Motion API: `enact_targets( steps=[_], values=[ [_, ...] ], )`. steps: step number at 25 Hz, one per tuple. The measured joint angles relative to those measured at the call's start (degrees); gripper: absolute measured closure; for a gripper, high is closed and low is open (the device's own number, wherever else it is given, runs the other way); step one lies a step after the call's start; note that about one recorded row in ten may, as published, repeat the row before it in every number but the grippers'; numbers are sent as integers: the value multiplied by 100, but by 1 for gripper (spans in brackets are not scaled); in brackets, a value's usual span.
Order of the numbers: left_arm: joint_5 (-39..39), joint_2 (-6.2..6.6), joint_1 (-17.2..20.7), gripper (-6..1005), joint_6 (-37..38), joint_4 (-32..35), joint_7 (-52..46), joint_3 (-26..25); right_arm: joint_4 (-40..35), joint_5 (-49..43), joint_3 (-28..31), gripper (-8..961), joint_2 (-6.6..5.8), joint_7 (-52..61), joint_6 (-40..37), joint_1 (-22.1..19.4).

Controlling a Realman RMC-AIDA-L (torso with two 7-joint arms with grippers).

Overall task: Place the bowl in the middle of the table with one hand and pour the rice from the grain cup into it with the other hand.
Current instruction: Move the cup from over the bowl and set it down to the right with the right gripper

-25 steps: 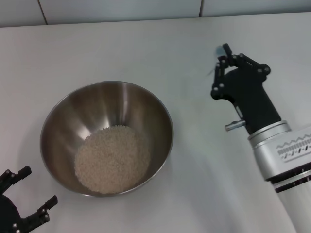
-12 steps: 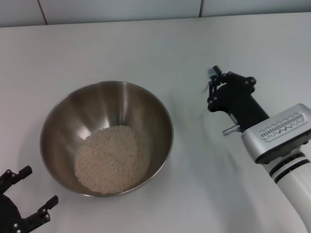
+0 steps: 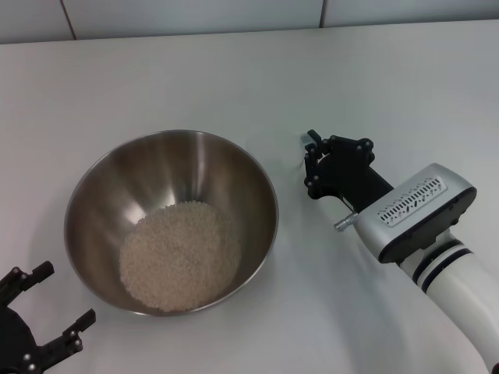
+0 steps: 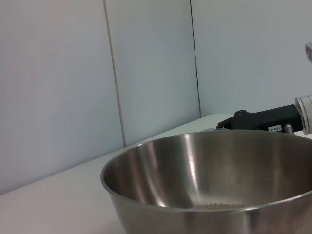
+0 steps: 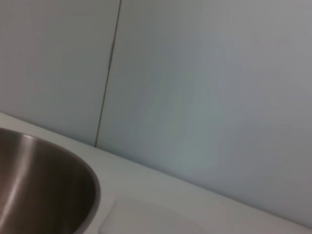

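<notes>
The steel bowl (image 3: 101, 183) stands on the white table (image 3: 234, 70), left of centre, with a mound of rice (image 3: 179, 253) in its bottom. My right gripper (image 3: 310, 160) is low over the table just right of the bowl's rim. It is shut on the translucent grain cup, which shows only as a faint pale shape in the right wrist view (image 5: 146, 219) beside the bowl's rim (image 5: 58, 185). My left gripper (image 3: 56, 300) is open and empty at the near left, apart from the bowl. The left wrist view shows the bowl (image 4: 204, 180) close up, with the right gripper (image 4: 258, 119) behind it.
A pale panelled wall (image 3: 195, 15) runs along the table's far edge. Bare tabletop lies behind the bowl and to the far right.
My right arm has swung left and toward the near side, bringing its gripper down close to the bowl's right rim. The bowl, the rice and the left gripper have hardly moved.
</notes>
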Motion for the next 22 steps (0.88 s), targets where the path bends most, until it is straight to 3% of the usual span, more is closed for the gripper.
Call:
enact_targets(
  steps=[12,17,22],
  values=[
    [0,2,29,140,23,0,0,0,200,-5,-41,833,-17,-22,-28,-151],
    [0,8,38,140,32,0,0,0,188,-5,-77,656,-22,-22,-35,-223],
    [0,9,51,140,33,1,0,0,220,-6,-89,551,-39,-31,-301,-436]
  ],
)
